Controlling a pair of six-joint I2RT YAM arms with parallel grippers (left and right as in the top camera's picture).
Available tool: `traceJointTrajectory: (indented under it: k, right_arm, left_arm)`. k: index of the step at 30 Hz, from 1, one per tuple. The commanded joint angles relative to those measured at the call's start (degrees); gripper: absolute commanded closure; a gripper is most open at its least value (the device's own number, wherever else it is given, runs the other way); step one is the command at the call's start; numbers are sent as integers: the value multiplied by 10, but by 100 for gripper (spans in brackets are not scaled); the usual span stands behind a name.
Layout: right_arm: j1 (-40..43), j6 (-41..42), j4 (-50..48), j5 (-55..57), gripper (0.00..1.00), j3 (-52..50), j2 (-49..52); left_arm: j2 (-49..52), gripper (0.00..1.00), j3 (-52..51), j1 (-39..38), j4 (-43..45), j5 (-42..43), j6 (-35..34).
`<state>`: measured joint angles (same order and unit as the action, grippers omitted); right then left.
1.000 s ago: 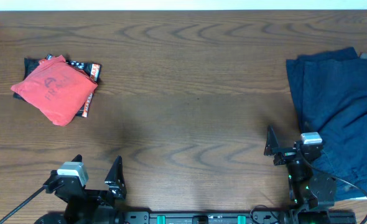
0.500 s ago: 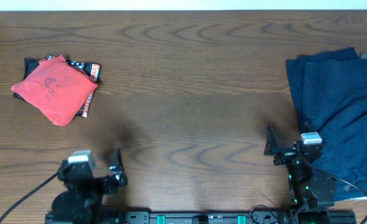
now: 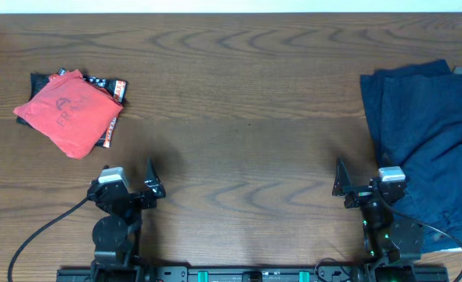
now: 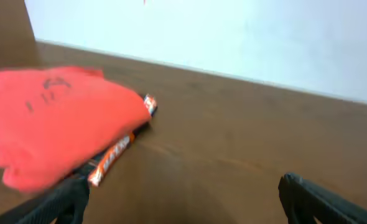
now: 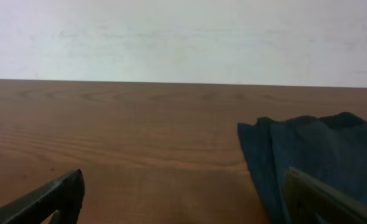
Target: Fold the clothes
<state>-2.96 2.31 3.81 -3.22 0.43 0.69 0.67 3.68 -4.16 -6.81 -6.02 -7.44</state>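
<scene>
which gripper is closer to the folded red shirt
Left. The left gripper sits near the front edge, just below the red shirt in the overhead view; the right gripper is far across the table, beside the navy garment.

overhead: fixed above the table [image 3: 239,94], facing straight down, far enough to hold most of the top. left wrist: low and near the tabletop, tilted, facing the far wall [image 4: 233,37]; shares the coral-red shirt [image 3: 68,113] with overhead, seen close at frame left. right wrist: low, level, facing the same wall; shares the navy garment [image 3: 427,133] with overhead, at frame right.
</scene>
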Motion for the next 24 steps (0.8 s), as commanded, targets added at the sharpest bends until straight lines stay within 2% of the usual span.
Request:
traceJointTrajectory:
  k: [1,4,9,12,24]
  right_arm:
    - [-5,-7,2,-5,1,-1,-4]
    - [-5,-7,2,-5,1,-1,-4]
    - [-5,-7,2,-5,1,-1,-4]
    - [-5,-7,2,-5,1,-1,-4]
    - [-5,-7,2,-5,1,-1,-4]
  left_arm:
    - [-6,2,-27,3,17,-11,7]
    - [-6,2,-27,3,19,-11,20]
    - [-6,2,-35,3,55,-14,91]
    - [-6,2,-35,3,30,-12,94]
    - [-4,2,-35,3,32,-7,94]
